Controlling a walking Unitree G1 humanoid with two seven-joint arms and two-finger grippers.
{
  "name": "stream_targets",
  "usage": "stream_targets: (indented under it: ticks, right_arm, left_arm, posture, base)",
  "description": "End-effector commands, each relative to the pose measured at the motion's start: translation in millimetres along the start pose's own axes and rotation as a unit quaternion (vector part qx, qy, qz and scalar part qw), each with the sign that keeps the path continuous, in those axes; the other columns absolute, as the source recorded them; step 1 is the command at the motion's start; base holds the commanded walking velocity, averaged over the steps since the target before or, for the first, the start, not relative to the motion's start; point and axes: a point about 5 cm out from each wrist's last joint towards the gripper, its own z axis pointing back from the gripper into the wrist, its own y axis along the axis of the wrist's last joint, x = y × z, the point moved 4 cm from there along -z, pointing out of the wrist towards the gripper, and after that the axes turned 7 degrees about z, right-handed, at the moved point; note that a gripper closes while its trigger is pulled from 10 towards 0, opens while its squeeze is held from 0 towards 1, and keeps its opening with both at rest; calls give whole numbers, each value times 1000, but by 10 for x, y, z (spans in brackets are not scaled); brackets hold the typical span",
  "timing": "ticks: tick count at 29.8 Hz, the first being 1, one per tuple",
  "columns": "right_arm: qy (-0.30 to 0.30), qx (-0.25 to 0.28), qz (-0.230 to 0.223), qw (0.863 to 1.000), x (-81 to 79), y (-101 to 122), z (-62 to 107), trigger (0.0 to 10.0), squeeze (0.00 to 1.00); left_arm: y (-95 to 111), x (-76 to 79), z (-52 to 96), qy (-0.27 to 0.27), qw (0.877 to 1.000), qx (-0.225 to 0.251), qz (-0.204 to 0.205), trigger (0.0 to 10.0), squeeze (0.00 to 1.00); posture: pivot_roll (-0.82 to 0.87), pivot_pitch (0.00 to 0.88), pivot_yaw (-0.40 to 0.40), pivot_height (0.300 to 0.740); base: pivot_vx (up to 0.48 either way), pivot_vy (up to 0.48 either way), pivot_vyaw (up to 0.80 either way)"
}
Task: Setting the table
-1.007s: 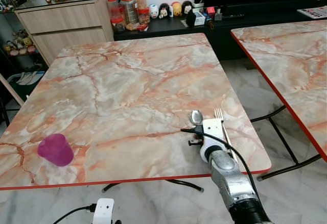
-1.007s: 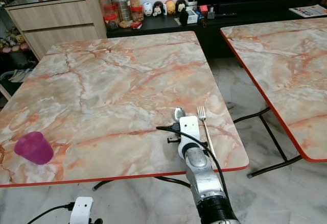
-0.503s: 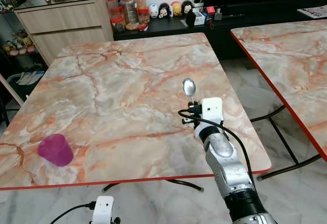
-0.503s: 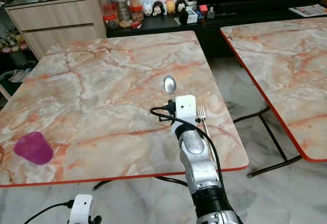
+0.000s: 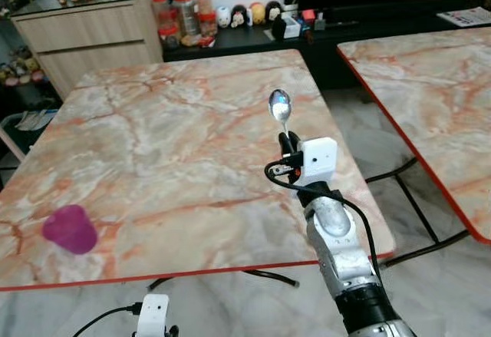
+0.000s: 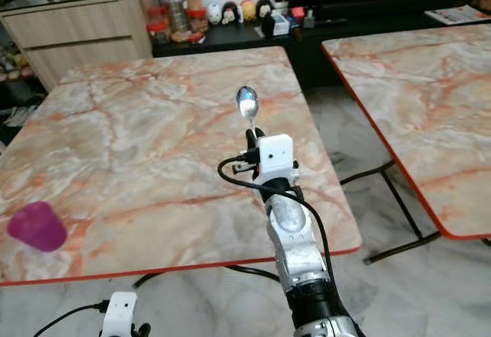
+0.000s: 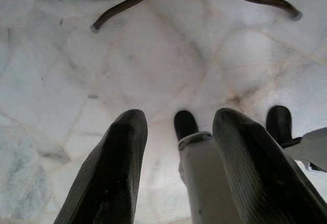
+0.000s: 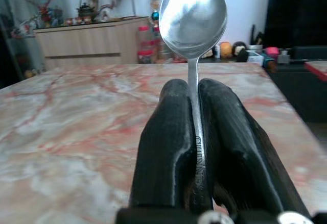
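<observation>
right end effector [image 8: 196, 132] grips spoon [image 5: 281, 108] above marble table [image 5: 153, 145]; pink cup [image 5: 69, 229] well apart.

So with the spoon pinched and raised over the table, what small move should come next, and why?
Probably carry it toward the table's middle and lower it. The right end effector is shut on the spoon, held upright above the marble table, so it has yet to be laid down.

**Bright, even indoor light**

Soft daylight fills the room with faint shadows. The spoon [image 8: 193, 17] bowl catches a white glare. Close up, the black fingers [image 7: 110, 178] blur; the head views look sharp, slightly bent at the edges.
</observation>
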Motion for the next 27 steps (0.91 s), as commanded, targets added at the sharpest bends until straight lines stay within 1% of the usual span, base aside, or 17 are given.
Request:
stream_targets:
  ticks: [1, 8, 27]
  right_arm:
    - [1, 17, 0, 1000, -3, 73, -17, 10000, 0]
    - [-2, 22, 5, 1000, 20, 68, -7, 10000, 0]
    - [1, 29, 9, 1000, 30, 81, -8, 10000, 0]
  left_arm:
    - [-34, -28, 9, 4, 1000, -3, -4, 10000, 0]
    - [-42, -55, 14, 7, 1000, -5, -6, 10000, 0]
    - [-21, -20, 4, 2, 1000, -5, -12, 10000, 0]
  posture:
    - [-105, 0, 80, 740]
    - [-109, 0, 80, 740]
    - [-120, 0, 77, 740]
  base:
    - [0, -465, 0]
    - [0, -466, 0]
    - [0, -464, 0]
